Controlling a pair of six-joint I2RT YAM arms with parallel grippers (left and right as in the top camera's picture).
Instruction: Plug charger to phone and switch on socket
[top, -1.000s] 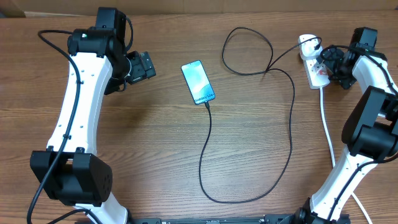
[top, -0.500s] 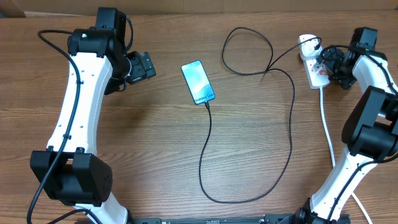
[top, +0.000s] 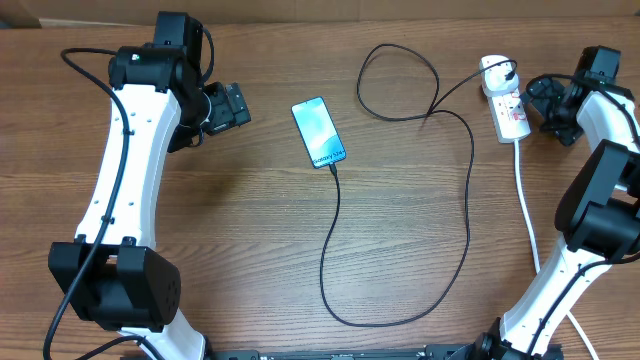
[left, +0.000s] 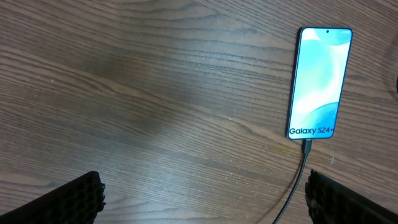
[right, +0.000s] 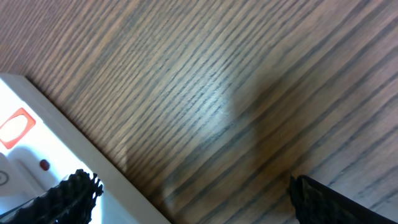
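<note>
A: Where do things lie?
B: On the wooden table (top: 200, 230), the charger (top: 470, 200) loops from the socket (top: 508, 112), far right, to the phone (top: 319, 132)'s lower edge, centre.
A: Grippers?
B: Left gripper (top: 240, 104), right gripper (top: 542, 104): jaws wide, empty.

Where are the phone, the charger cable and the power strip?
phone (top: 319, 132), overhead view, middle of its screen.
charger cable (top: 471, 190), overhead view, right side of its loop.
power strip (top: 509, 114), overhead view, middle of its white body.

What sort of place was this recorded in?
Probably a robotics lab bench rather than a home: a wood-grain table with a left arm and right arm mounted at its edge, and a phone, charger and socket laid out as a test setup.
</note>
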